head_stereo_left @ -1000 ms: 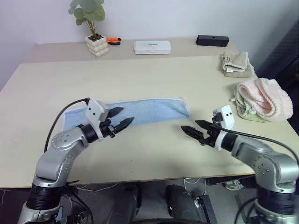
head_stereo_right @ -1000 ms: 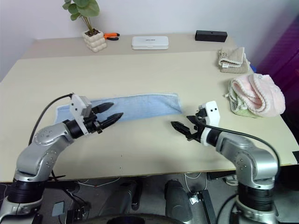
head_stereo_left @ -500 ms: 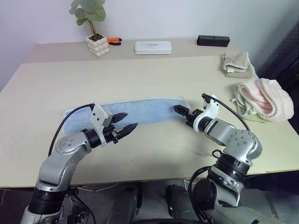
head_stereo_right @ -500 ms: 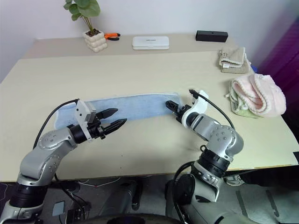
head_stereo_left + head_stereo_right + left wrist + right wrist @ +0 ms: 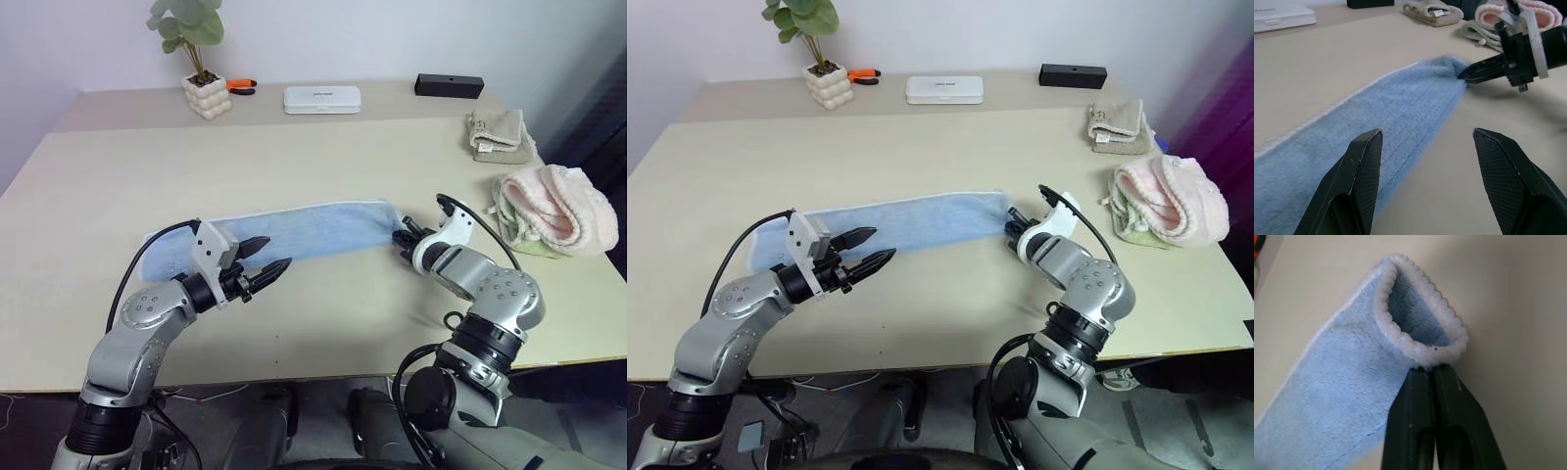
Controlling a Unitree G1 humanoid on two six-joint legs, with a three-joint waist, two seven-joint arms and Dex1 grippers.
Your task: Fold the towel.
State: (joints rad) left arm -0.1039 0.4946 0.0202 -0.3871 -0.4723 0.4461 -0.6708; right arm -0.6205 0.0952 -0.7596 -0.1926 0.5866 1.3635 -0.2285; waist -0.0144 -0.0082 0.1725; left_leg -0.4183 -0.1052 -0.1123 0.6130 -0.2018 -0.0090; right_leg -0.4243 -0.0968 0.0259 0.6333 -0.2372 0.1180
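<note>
One claw [image 5: 1431, 374] pinches the towel [image 5: 294, 230] end.

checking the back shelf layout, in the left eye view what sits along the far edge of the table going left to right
potted plant → orange-handled tool → flat white box → black box

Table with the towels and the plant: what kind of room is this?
Probably an office or lab. A plain table by a bare wall holds a potted plant, a white box and spare towels.
</note>
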